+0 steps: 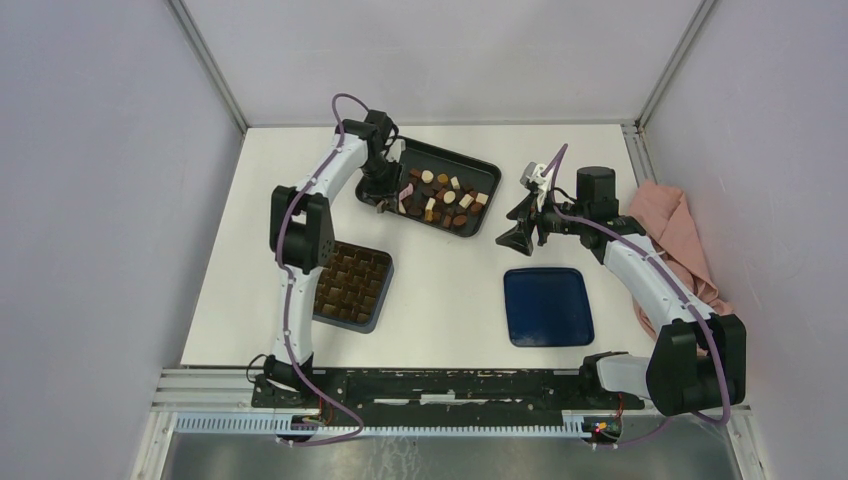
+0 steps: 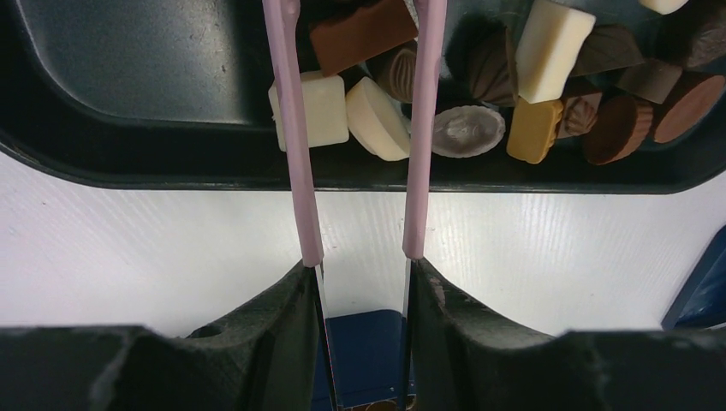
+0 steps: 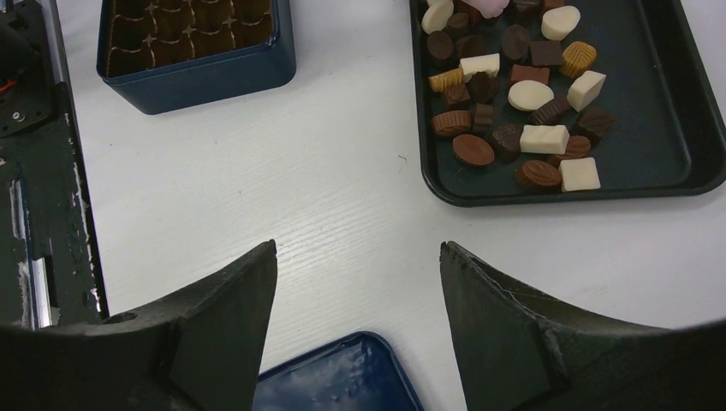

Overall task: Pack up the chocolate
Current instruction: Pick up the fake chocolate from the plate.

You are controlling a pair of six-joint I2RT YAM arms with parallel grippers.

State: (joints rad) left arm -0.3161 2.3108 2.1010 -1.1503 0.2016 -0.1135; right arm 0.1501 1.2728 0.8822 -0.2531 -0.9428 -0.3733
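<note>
The left claw (image 2: 364, 276) is closed narrowly on the pink tweezers (image 2: 295, 154), one handle pressed against the inside of each finger. The two pink arms run forward from the claw, apart from each other, out over the near rim of the black tray (image 2: 128, 51). Their tips are cut off by the top edge of the left wrist view, so whether they hold a piece cannot be told. The right claw (image 3: 358, 257) stands wide and holds nothing, hovering above bare bench (image 1: 450, 280).

The chocolate (image 3: 514, 94) lies loose in the black tray as a scatter of small pieces, dark brown, mid brown, caramel and cream-white, in round, oval, square and ridged shapes. Most lie to the right of the tweezers, in the middle and toward the right end of the tray. In the left wrist view, one tweezer arm crosses a cream square piece, and the other passes beside a dark ridged one.

The tray sits at an angle on the far middle of the bench. The blue box (image 1: 350, 285), with its brown grid of square compartments, lies near the left arm, well apart from the tray. A flat blue lid (image 1: 547, 305) lies on the bench near the right arm, below the right claw. A crumpled pink cloth (image 1: 680, 240) rests at the right edge of the bench.
</note>
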